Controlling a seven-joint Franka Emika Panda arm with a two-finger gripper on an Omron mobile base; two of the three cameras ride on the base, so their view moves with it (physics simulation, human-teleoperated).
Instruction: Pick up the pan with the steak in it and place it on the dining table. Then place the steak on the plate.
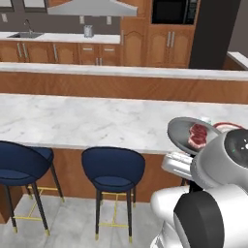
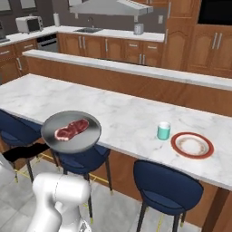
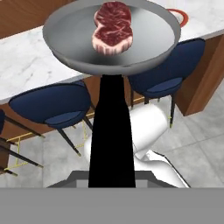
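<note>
End effector (image 3: pixel 111 181) is clamped on the frying pan (image 2: pixel 71 132) handle, steak (image 2: pixel 71 128) inside, hanging just off the dining table's (image 2: pixel 136 122) near edge; plate (image 2: pixel 192 145) sits farther right along that edge.

The pictures are rendered, evenly and fairly brightly lit, with soft diffuse light and no visible lamp. The dining table (image 2: pixel 136 113) is pale and nearly washed out, its grey veins faint. Shadows are weak: the stools (image 1: pixel 113 169) cast only light smudges on the floor tiles. The pan (image 3: pixel 111 37) shows a smooth gradient, brighter at the near rim and darker toward the far side, without sharp glare. Its handle (image 3: pixel 111 131) is flat black with no shading detail. The steak (image 3: pixel 113 27) is the sharpest-textured thing. All views are low in resolution and slightly soft, with jagged edges on cabinet lines and the plate (image 2: pixel 192 145). No edge distortion is noticeable.
</note>
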